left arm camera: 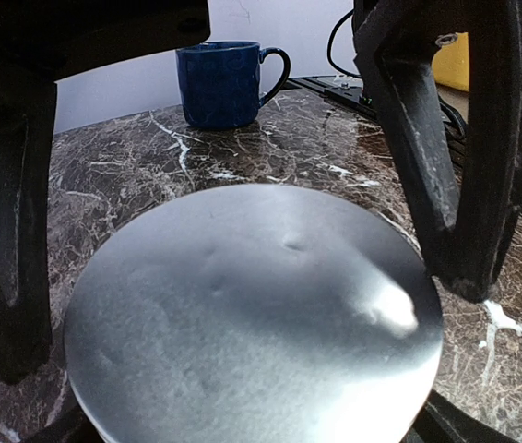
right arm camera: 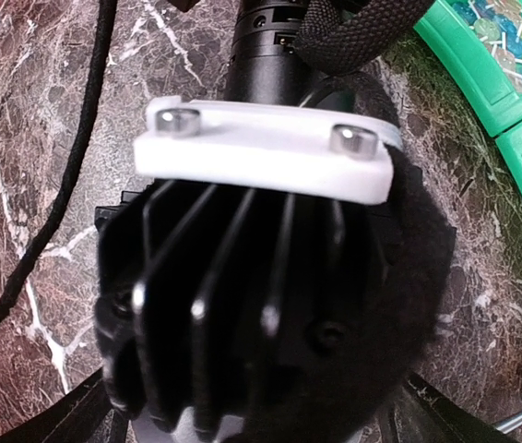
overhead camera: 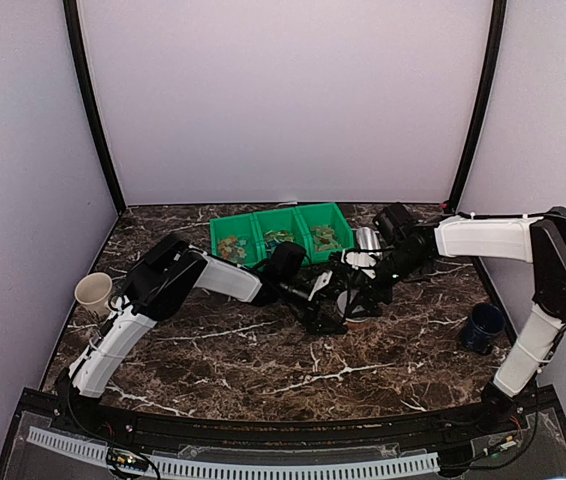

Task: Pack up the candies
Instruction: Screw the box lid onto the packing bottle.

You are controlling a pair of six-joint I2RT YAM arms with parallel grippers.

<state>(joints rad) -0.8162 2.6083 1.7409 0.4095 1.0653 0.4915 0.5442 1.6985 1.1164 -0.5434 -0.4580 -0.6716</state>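
At far left a beige cup (overhead camera: 93, 293) stands apart from the action. The left arm reaches in toward the middle, where the left gripper (left arm camera: 235, 328) has its fingers (left arm camera: 455, 203) spread wide on either side of a round silver disc (left arm camera: 252, 323). Whether they press it or only straddle it, I cannot tell.

The candies (overhead camera: 278, 240) lie in all three compartments of the green bin (overhead camera: 215, 238), which runs left to right along the back. They sit beyond both grippers, slightly to the left, away from the arm bases. Each sweet is too small to show a long axis.

The right gripper (overhead camera: 358, 292) crowds in just beside the left one. Its own camera is filled by the left wrist's black finned housing (right arm camera: 243, 305), so I cannot tell how its jaws stand. The bin's edge shows just to the side there.

Either hand is near the bin, but the tangled wrists look like the main obstruction. A silver can (overhead camera: 368, 240) stands by the bin's right end, and a blue mug (overhead camera: 483, 325) is well off to the right.
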